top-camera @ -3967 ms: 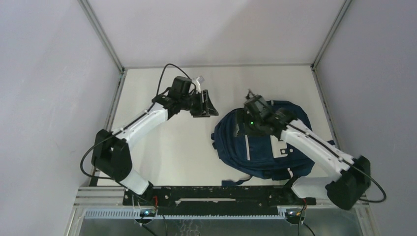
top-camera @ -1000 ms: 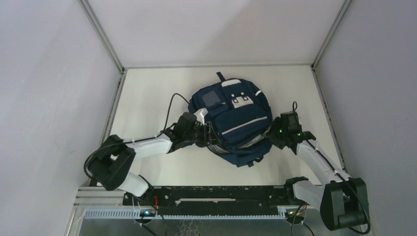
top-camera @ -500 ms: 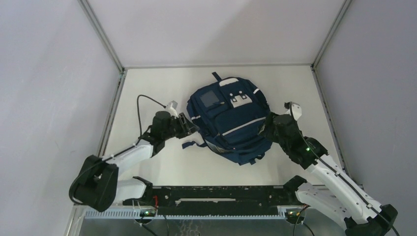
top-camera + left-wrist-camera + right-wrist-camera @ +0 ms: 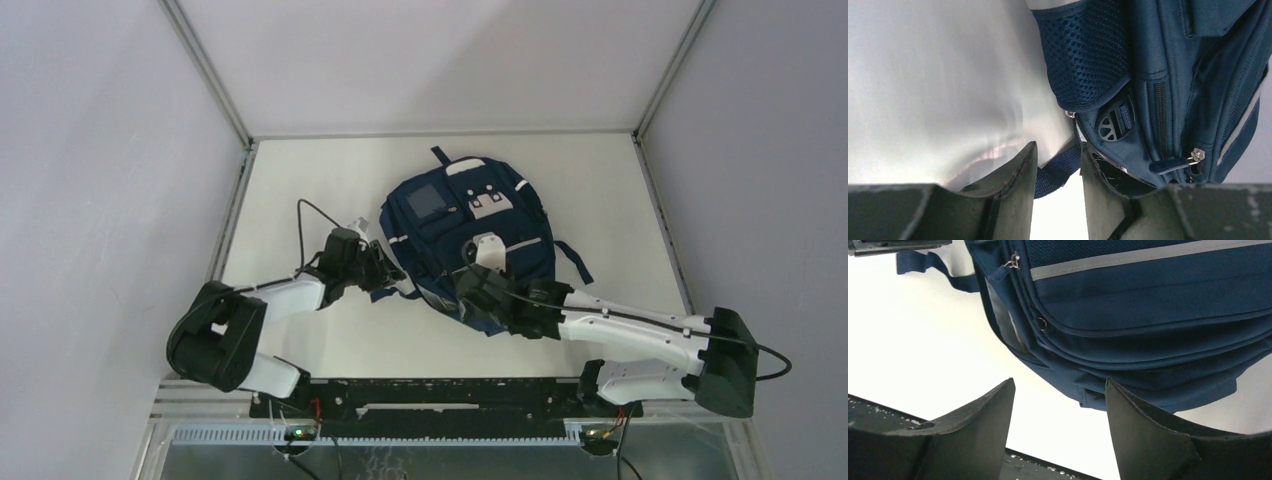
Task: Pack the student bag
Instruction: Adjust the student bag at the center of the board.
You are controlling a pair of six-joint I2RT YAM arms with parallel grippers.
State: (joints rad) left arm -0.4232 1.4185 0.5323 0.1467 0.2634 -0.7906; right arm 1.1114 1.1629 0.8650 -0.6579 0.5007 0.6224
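The left gripper [image 4: 1058, 150] is partly released: its two fingers [image 4: 1015, 175] stand apart with a dark strap [image 4: 1058, 172] of the bag [image 4: 470, 230] running through the gap, white table [image 4: 938, 75] showing between them below it. Whether the fingers touch the strap cannot be told. Just beyond the tips are the bag's mesh pocket [image 4: 1088, 55] and a plastic buckle [image 4: 1110, 122]. The left arm [image 4: 290, 295] lies low, its forearm reaching right from a folded elbow near the left base to the bag's left side.

The right gripper [image 4: 1058, 382] is released, jaws wide with nothing between them, pointing at the bag's near lower edge under a grey reflective stripe [image 4: 1148, 257]. The right arm [image 4: 620, 325] stretches low and leftward from its base at the right, its wrist over the bag's near corner.

The bag lies flat in the middle of the table, front up, white patches toward the far side.
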